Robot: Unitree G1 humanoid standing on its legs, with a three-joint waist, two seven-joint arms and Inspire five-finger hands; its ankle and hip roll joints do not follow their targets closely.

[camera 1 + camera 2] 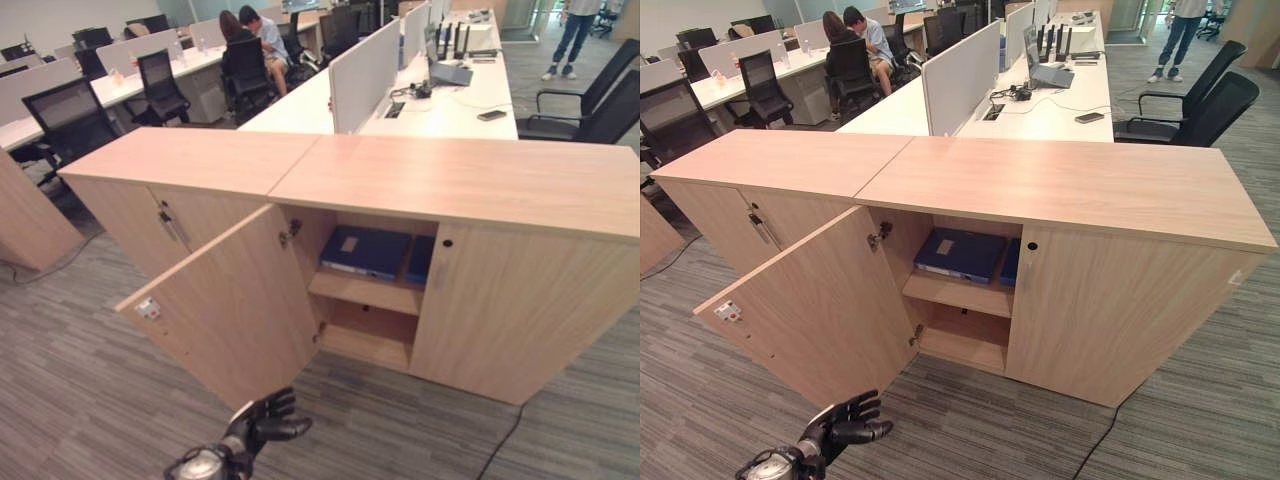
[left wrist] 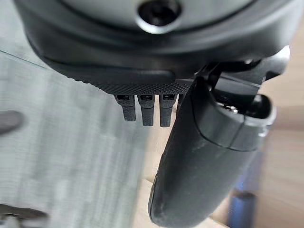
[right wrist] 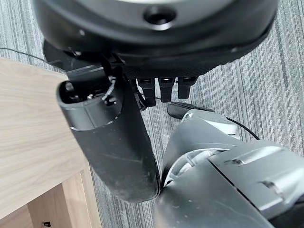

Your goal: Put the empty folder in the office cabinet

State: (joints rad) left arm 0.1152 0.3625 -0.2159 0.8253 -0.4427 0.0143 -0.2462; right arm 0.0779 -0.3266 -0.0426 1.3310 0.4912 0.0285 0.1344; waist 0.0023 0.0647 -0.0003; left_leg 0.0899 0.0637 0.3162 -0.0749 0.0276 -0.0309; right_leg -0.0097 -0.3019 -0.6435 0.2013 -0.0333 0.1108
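A blue folder [image 1: 366, 250] lies flat on the upper shelf of the wooden office cabinet [image 1: 450, 178]. A second blue folder [image 1: 421, 260] sits to its right, half hidden by the shut right door. The cabinet's left door [image 1: 235, 305] stands swung wide open toward me. My left hand [image 1: 262, 420] hangs low in front of that door, above the carpet, with relaxed fingers and nothing in it; its thumb [image 2: 204, 156] sticks out straight. My right hand [image 3: 114, 142] hangs beside a wooden cabinet edge [image 3: 33, 133], holding nothing.
A second cabinet unit [image 1: 190, 160] with shut doors adjoins on the left. Behind stand white desks [image 1: 440, 105] with dividers and a laptop. Black office chairs [image 1: 590, 105] sit at the right and left. Two people sit at the back, and one stands far right [image 1: 575, 35].
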